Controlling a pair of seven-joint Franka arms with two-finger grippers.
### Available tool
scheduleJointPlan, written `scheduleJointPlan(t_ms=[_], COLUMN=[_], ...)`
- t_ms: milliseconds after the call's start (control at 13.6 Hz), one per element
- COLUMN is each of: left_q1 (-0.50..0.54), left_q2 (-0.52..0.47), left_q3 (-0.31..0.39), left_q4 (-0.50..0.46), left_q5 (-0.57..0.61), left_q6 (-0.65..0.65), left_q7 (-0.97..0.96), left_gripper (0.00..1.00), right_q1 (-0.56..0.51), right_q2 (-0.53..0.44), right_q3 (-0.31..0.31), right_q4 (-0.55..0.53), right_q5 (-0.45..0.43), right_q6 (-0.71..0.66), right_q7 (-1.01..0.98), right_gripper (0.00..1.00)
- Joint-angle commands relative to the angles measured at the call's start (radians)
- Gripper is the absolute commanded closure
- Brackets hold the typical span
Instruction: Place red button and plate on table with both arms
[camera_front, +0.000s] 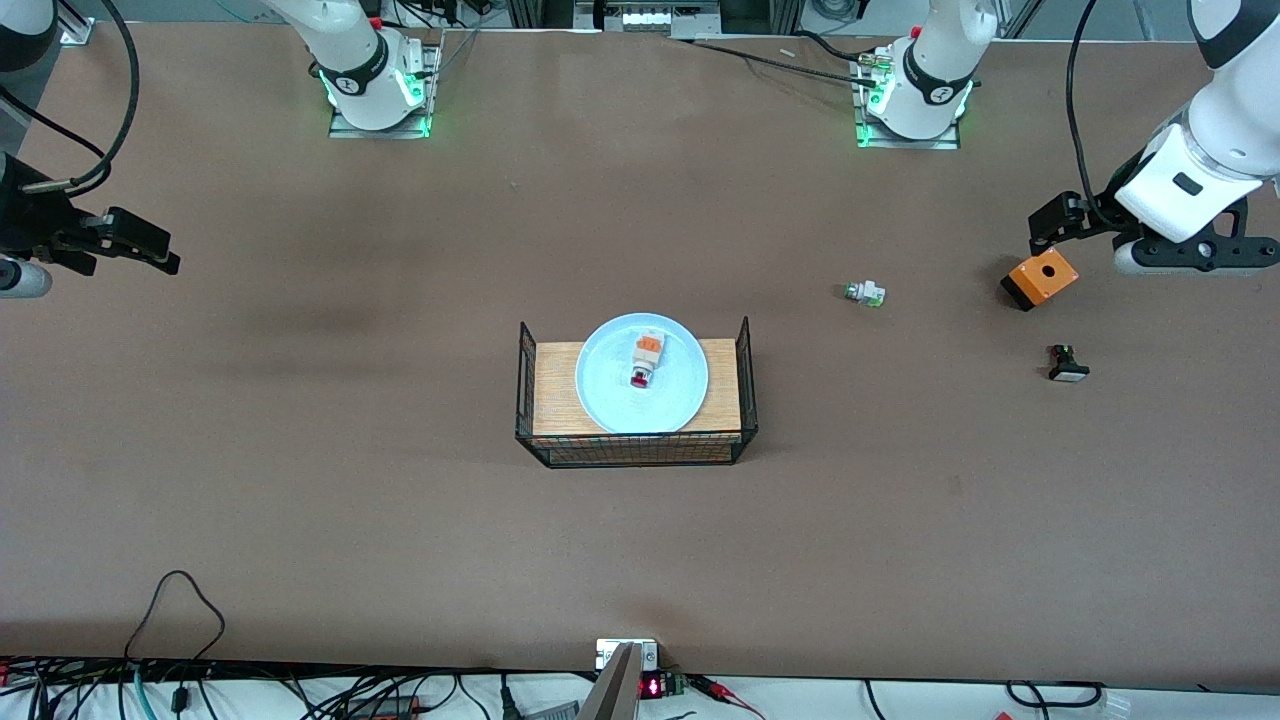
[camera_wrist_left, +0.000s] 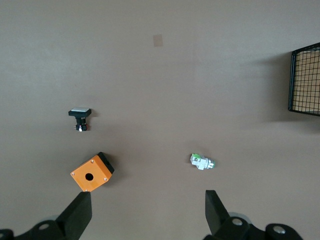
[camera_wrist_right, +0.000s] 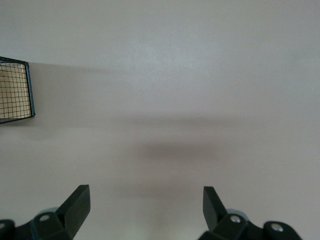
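Observation:
The pale blue plate (camera_front: 610, 385) lies on the wood top of a small black wire stand (camera_front: 560, 400) in the middle of the brown table (camera_front: 400, 500). The red button (camera_front: 644, 362) lies on the plate, orange block toward the robots' bases and red cap toward the front camera. My left gripper (camera_front: 1045, 228) is open and empty above the table at the left arm's end, beside an orange box; the left wrist view shows its spread fingers (camera_wrist_left: 148, 205). My right gripper (camera_front: 172, 252) is open and empty over bare table at the right arm's end (camera_wrist_right: 146, 200).
An orange box with a hole (camera_front: 1040, 279) (camera_wrist_left: 91, 172), a green-capped white button (camera_front: 866, 293) (camera_wrist_left: 201, 161) and a black button with a white cap (camera_front: 1066, 364) (camera_wrist_left: 80, 118) lie toward the left arm's end. The stand's wire side shows in both wrist views (camera_wrist_left: 306, 80) (camera_wrist_right: 15, 92).

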Motion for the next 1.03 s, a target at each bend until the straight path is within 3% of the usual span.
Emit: scheduleJointPlan(t_ms=[0,516,737,958], left_q1=[-0.001,-0.004,-0.021,-0.11], left_q2=[0.002,0.005,0.024,0.091], left_q3=[0.002,-0.009,-0.032,-0.074], left_q4=[0.026,0.035,0.054,0.151], left_q5=[0.0,-0.046,-0.15,-0.198], left_q6=[-0.027,-0.04,-0.037,-0.035], left_q7=[0.008,0.011,0.014,-0.081], left_gripper=[0.0,0.0,0.0,0.0], right_q1=[0.0,0.001,0.003,0.003], right_q2=[-0.011,-0.009,-0.011,-0.011], right_q3=[0.005,0.005,0.005,0.007], right_q4=[0.004,0.004,0.004,0.004], right_q5=[-0.014,-0.017,-0.017,-0.017], right_q6=[-0.015,-0.013,-0.013,-0.013], right_q7=[0.011,0.009,0.009,0.011], right_gripper=[0.0,0.0,0.0,0.0])
